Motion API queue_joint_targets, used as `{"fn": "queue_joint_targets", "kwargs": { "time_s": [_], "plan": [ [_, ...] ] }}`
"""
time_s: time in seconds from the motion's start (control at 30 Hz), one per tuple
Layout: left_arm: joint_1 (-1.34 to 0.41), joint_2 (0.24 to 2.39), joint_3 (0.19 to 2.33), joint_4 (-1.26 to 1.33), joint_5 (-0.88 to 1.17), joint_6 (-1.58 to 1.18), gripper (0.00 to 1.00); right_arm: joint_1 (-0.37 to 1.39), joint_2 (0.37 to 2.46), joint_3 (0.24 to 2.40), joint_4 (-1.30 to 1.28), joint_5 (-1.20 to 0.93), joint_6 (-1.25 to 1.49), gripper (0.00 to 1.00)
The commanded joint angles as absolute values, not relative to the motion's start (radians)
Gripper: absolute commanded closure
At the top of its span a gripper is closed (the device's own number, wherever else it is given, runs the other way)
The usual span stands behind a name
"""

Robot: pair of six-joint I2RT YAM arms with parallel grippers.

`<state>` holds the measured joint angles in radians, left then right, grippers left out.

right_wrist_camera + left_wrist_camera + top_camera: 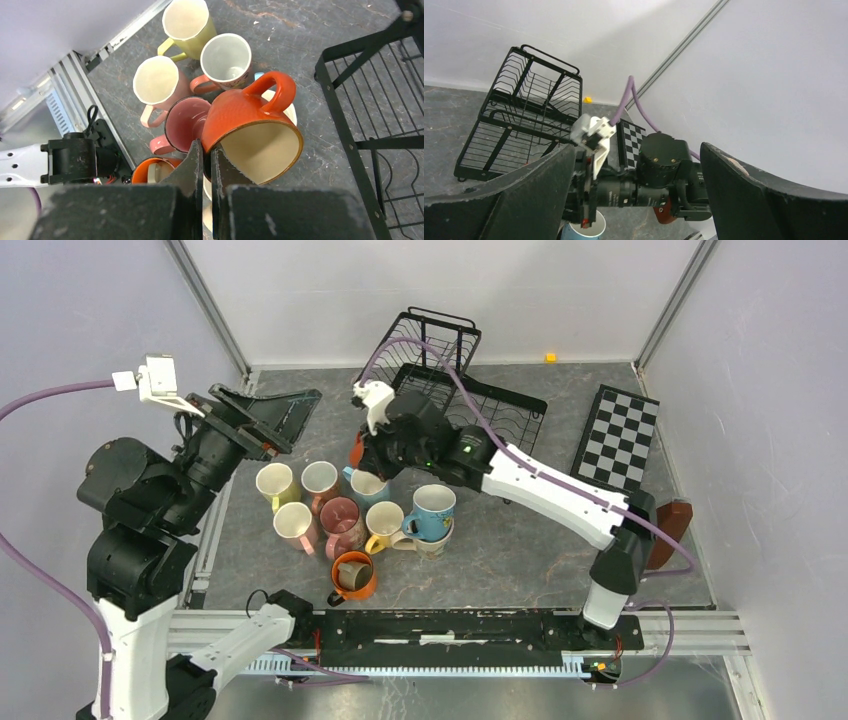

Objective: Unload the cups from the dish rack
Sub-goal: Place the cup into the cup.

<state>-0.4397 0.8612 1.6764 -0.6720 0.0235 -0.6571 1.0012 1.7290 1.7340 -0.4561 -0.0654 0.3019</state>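
You are holding the orange mug (252,127) tipped on its side with the handle up. Your right gripper (206,150) is pinching its wall right at the rim, fingers squeezed close. The mug is hanging out of the dish rack (500,405), just beside it and over the bunch of mugs on the table (340,515), well above them. It is not touching any of them.

This mug is looking hard and shiny, so it is likely slippery, and it can chip if it bumps the others. A rim pinch is holding only one side, so the mug may swing. Going slowly to a bare spot would be safer.

Your left gripper (290,420) is hanging wide open off to the left, holding nothing. No cup is showing in the parts of the rack you can see, so this may be the last one.
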Motion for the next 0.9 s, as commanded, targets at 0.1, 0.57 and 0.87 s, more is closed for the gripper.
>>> {"fn": "queue_joint_targets", "kwargs": {
  "time_s": [0.1,0.57,0.87],
  "plan": [
    [-0.436,0.852,1.700,-0.681,0.003,-0.600,0.00,1.085,1.856,1.928,-0.612,0.068,0.227,1.00],
    [-0.436,0.823,1.703,-0.690,-0.032,-0.585,0.00,1.138,1.942,1.964,-0.744,0.156,0.216,1.00],
    [-0.436,0.818,1.693,-0.690,-0.028,-0.585,0.00,1.166,1.952,1.921,-0.775,0.176,0.217,1.00]
  ]
}}
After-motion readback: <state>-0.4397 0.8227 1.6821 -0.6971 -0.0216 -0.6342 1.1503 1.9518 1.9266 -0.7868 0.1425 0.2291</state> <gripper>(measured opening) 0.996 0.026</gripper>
